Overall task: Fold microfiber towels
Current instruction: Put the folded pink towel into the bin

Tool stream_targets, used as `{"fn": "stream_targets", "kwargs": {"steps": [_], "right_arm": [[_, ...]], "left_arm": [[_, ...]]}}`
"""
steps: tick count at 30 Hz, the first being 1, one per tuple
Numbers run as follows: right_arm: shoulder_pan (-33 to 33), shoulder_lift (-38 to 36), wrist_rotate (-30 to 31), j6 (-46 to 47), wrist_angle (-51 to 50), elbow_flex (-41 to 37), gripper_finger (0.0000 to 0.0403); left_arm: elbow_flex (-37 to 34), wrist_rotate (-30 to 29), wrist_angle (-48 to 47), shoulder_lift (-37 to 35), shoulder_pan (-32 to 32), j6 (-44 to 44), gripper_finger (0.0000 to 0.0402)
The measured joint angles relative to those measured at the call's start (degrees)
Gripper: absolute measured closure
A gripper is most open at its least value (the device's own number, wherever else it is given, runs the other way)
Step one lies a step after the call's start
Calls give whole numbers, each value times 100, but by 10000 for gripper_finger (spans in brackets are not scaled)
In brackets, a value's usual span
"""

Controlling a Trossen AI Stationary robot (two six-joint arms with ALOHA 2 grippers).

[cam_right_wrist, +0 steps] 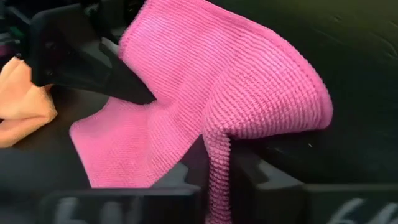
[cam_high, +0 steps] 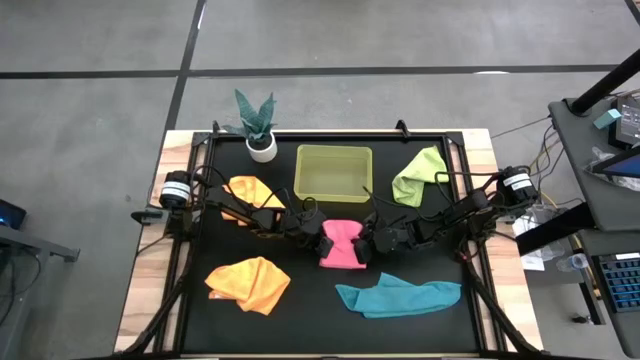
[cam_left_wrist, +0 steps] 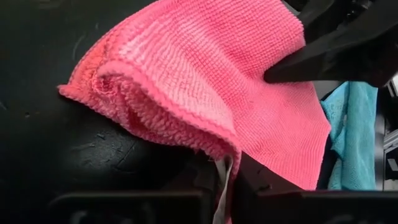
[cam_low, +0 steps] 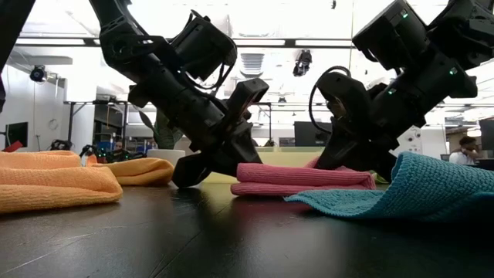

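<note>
The pink towel [cam_high: 341, 246] lies folded in the middle of the black mat, between my two grippers. My left gripper [cam_high: 321, 240] is shut on its left side and my right gripper [cam_high: 363, 240] on its right side. One orange-yellow towel [cam_high: 251, 190] lies crumpled at the far left and another [cam_high: 250, 283] at the near left. The teal towel [cam_high: 400, 297] lies crumpled at the near right. The lime green towel [cam_high: 420, 176] lies at the far right. My left gripper pinches a folded edge on the pink towel's left side [cam_left_wrist: 219, 144] between its two fingers, several layers together. It comes slanting down from the table's left. The towel rests on the mat, bunched up at the pinch. My right gripper pinches a raised fold on the pink towel's right side [cam_right_wrist: 217, 144] between its two fingers. It comes slanting down from the table's right. The rest of the towel [cam_right_wrist: 130, 149] lies flat on the mat.
The translucent yellow-green bin [cam_high: 333, 172] stands at the far middle, just behind the pink towel. A small potted plant [cam_high: 259, 128] stands at the far left. The mat has a raised dark frame [cam_high: 180, 250] along its sides.
</note>
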Motion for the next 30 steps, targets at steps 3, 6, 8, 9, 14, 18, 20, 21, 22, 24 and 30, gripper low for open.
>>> {"fn": "stream_targets", "kwargs": {"steps": [3,6,8,9,14,18,20,21,22,24,30], "right_arm": [[0,-18,-1,-87,108,0,388],[0,-124,4,-183,110,-2,389],[0,-221,45,-287,109,-2,390],[0,-283,74,-389,108,-2,390],[0,-582,205,-748,109,0,390],[-59,-824,325,-1040,68,23,390],[-129,-924,362,-1225,-33,48,390],[-177,-973,359,-1308,-72,91,390],[-226,-1024,355,-1412,-94,110,390],[-345,-1113,356,-1615,-119,153,390],[-805,-1324,299,-2260,-129,329,391]], "left_arm": [[-9,-21,-25,-45,0,123,400],[-17,-30,-35,-173,7,176,400],[-20,-30,-10,-278,7,261,400],[-20,-30,-12,-334,7,293,400],[-1,-98,-36,-608,14,499,400],[11,-186,-28,-879,100,730,401],[5,-196,-33,-999,176,896,401],[7,-196,-25,-1054,224,961,401],[4,-194,-68,-1111,271,1028,401],[2,-192,-95,-1190,384,1153,401],[61,-197,-379,-1443,812,1693,401]]}}
